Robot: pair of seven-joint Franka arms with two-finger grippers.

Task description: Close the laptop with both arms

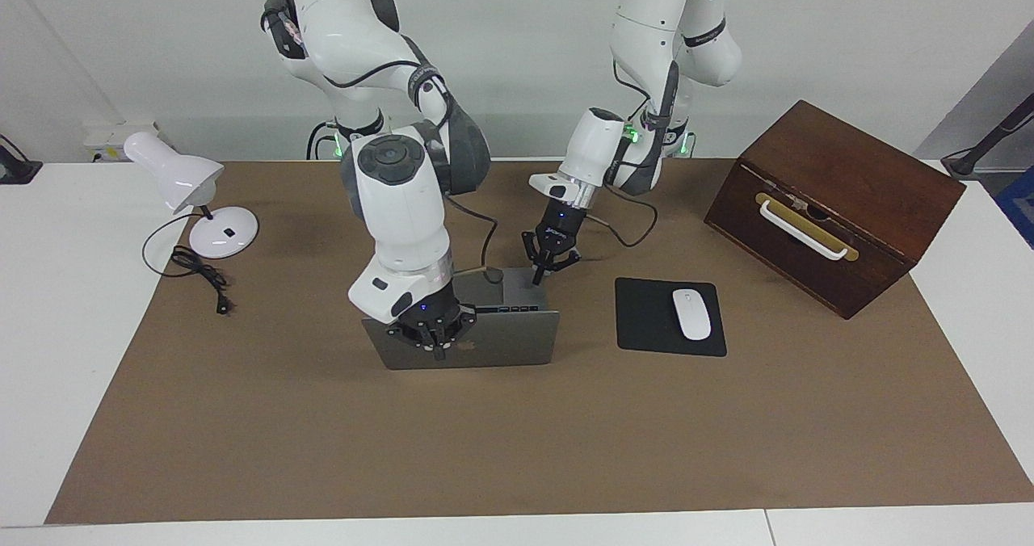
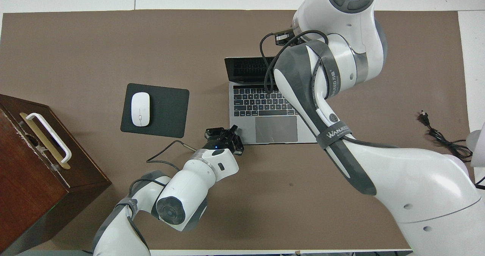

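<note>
The silver-grey laptop (image 1: pixel 501 340) stands open in the middle of the brown mat, its lid up and the lid's back turned away from the robots. Its keyboard and trackpad show in the overhead view (image 2: pixel 265 112). My right gripper (image 1: pixel 437 338) is at the lid's top edge, toward the right arm's end, against the lid's back. In the overhead view it is hidden under the right arm. My left gripper (image 1: pixel 549 262) is shut, its tip down on the deck's corner nearest the robots at the left arm's end; it also shows in the overhead view (image 2: pixel 224 134).
A black mouse pad (image 1: pixel 646 320) with a white mouse (image 1: pixel 691 313) lies beside the laptop toward the left arm's end. A dark wooden box (image 1: pixel 840 199) with a white handle stands at that end. A white desk lamp (image 1: pixel 202 199) and its cord sit at the right arm's end.
</note>
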